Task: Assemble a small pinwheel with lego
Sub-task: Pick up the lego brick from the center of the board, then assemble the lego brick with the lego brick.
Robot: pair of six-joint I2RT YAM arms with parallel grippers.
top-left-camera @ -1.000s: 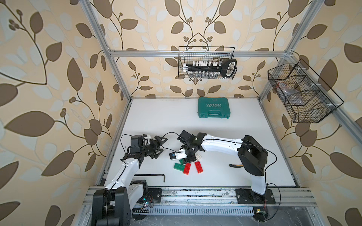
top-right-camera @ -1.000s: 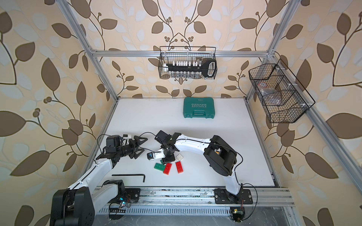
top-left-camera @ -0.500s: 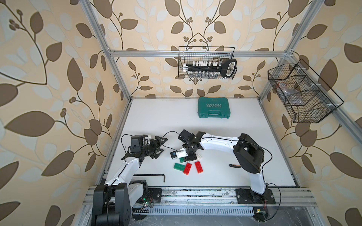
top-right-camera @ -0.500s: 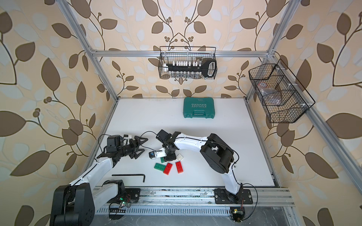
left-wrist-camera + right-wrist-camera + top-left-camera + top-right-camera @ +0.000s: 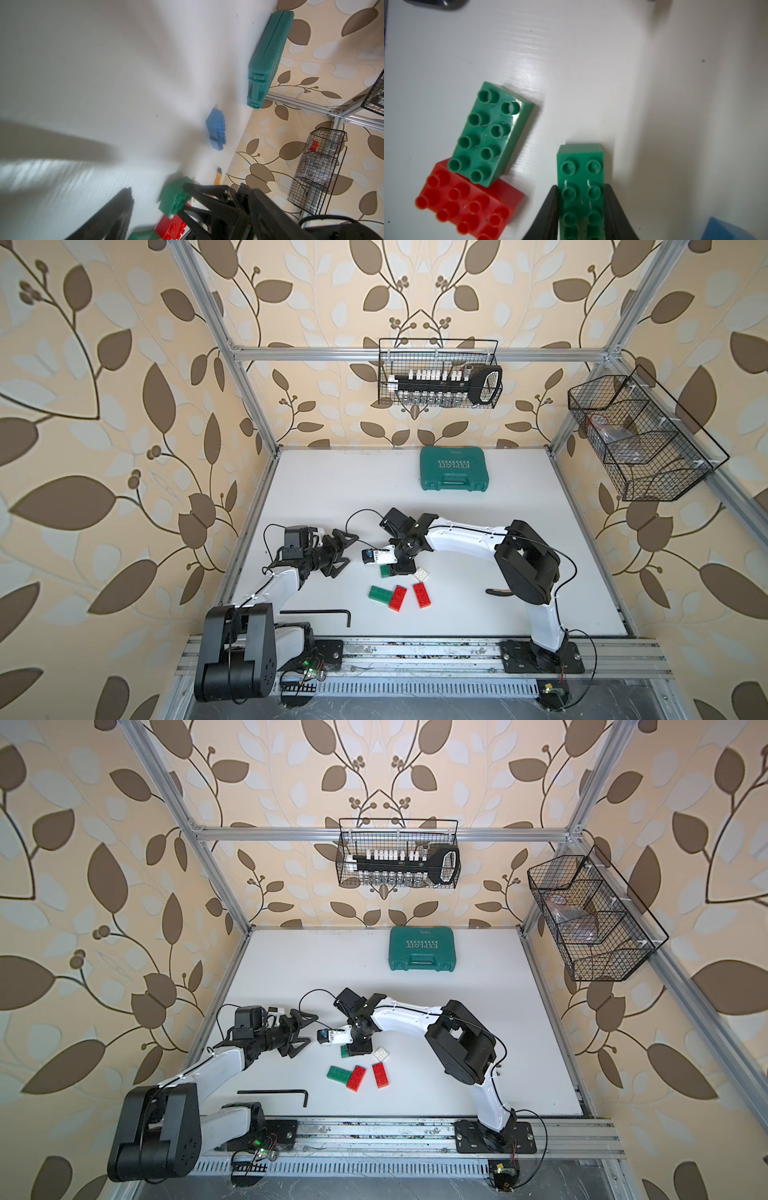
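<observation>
No pinwheel exists yet. By my reading the build is barely begun: the right gripper is clamped on one green brick low at the table, while the left gripper, at its 9 o'clock in a top view, gapes empty. Left to join are the second green brick with a red brick touching it at 6 o'clock, another red brick, the white square at 3 o'clock, and the blue bricks — shown only by the wrist views.
</observation>
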